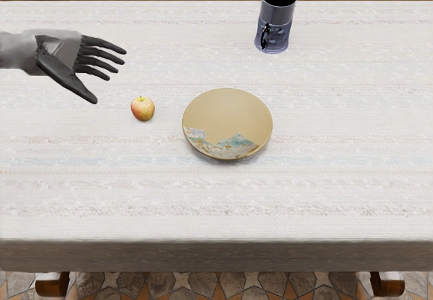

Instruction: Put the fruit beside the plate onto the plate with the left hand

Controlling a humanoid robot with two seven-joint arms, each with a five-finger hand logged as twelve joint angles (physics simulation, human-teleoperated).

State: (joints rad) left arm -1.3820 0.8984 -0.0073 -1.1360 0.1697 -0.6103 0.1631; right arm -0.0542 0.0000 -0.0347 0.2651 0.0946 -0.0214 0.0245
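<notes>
My left robot hand [71, 59] hangs above the surface [325, 178], well to the left of the plate [226, 114] and a little farther back than it, with my grey forearm [17, 49] reaching in from the picture's left edge. The dark fingers [101, 43] are spread apart and stretched toward the plate's side, the thumb [67, 83] angled down and forward. The robot hand grips nothing and touches nothing. Between it and the plate, the apple [142, 108] sits upright on the surface, a small red-and-yellow fruit with its stem up. It is just beside the plate's left rim but apart from it, a strip of bare surface showing between the two. The plate is round and tan, lying flat near the middle of the whitish, woven-looking surface, with a pale blue-and-white pattern along its front edge. Behind the plate and slightly to its right, well apart, a dark blue mug [276, 21] stands upright near the far edge, its handle on its left side. In front of the plate, past the surface's near edge, patterned floor tiles [223, 285] and the feet of wooden legs [53, 285] show.
</notes>
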